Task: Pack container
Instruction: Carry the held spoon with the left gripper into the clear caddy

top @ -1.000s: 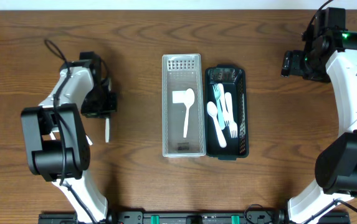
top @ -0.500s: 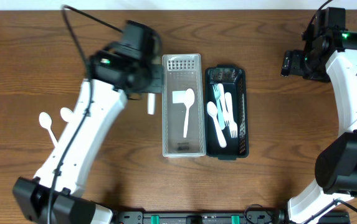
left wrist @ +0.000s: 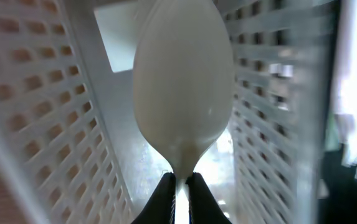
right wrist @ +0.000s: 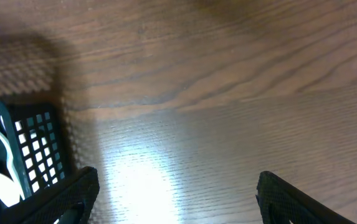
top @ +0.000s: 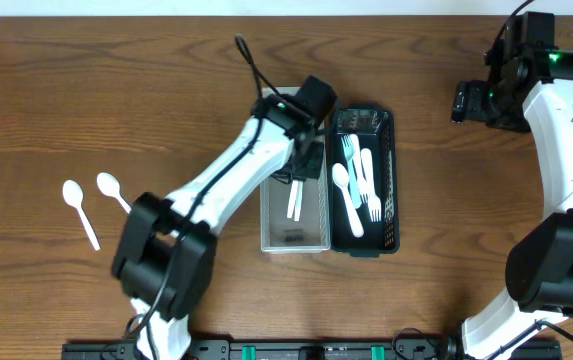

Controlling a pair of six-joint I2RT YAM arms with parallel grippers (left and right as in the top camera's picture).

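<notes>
My left gripper (top: 304,165) is over the white mesh container (top: 270,215), shut on the handle of a white plastic spoon. In the left wrist view the spoon's bowl (left wrist: 183,93) stands above the shut jaws (left wrist: 181,186), with the container's walls (left wrist: 35,93) on both sides. A white handle (top: 294,200) shows below the gripper; I cannot tell whether it is the held spoon's. The dark container (top: 391,185) beside it holds several white and teal spoons and forks (top: 358,185). My right gripper (top: 463,102) is open and empty over bare table at the far right (right wrist: 178,199).
Two white spoons (top: 78,208) (top: 112,189) lie on the wood table at the left. The dark container's corner (right wrist: 32,143) shows at the left of the right wrist view.
My left arm has swung right from the table's left side, carrying a white spoon, and now reaches over the white container. Two spoons stay on the table. The right arm has not moved.
</notes>
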